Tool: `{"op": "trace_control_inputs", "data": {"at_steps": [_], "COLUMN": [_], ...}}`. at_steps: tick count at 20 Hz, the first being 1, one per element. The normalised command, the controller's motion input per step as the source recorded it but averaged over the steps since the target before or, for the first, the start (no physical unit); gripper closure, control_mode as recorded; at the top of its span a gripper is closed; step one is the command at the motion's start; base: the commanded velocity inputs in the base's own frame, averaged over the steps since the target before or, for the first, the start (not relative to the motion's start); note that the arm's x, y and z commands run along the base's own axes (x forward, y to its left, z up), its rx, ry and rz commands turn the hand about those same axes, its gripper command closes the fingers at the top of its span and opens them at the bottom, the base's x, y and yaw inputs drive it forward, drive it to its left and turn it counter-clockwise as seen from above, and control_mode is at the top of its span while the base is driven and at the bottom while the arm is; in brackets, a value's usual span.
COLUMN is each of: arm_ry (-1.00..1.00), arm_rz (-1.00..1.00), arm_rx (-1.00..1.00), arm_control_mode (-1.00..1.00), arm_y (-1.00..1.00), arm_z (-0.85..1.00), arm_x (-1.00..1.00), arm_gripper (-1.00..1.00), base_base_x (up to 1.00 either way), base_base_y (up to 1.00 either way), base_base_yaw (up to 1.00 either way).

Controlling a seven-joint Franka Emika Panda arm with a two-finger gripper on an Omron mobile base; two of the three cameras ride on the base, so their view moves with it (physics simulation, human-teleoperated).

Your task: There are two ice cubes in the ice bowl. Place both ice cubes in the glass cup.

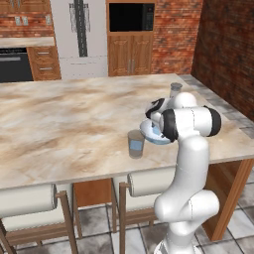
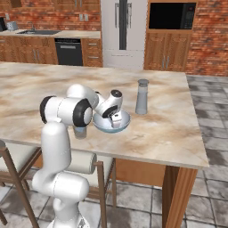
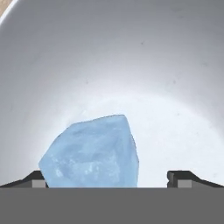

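So the tool [image 3: 112, 177] sits spread wide down in the ice bowl [image 2: 126, 124] on the table [image 1: 59, 124], one ice cube [image 3: 92, 153] hugging its left finger, so I'd center it before pinching, then carry it to the glass cup [image 1: 135, 144].

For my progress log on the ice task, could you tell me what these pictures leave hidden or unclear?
- Gripper contact: hand view's bottom edge cuts off the fingertips, so whether they touch the ice cube is unclear.
- Ice bowl: left base view, mostly behind the arm.
- Glass cup: its bluish content is too small to identify; right base view, arm covers it.
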Motion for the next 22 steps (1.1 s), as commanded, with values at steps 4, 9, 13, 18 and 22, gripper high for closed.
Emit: {"op": "trace_control_inputs", "data": {"at_steps": [4,9,13,18,22], "arm_ry": [0.00,0.00,0.00,0.00,-0.03], "arm_rz": [0.00,0.00,0.00,0.00,0.00], "arm_rx": [0.00,0.00,0.00,0.00,0.00], "arm_control_mode": [-1.00,-1.00,-1.00,-1.00,-1.00], "arm_y": [0.00,0.00,0.00,0.00,0.02], "arm_z": [0.00,-0.05,-0.04,0.42,0.99], "arm_x": [0.00,0.00,0.00,-0.06,-0.46], "arm_gripper": [-1.00,-1.00,1.00,1.00,1.00], "base_base_x": [0.00,0.00,0.00,0.00,0.00], "base_base_y": [0.00,0.00,0.00,0.00,0.00], "base_base_yaw": [0.00,0.00,0.00,0.00,0.00]}}
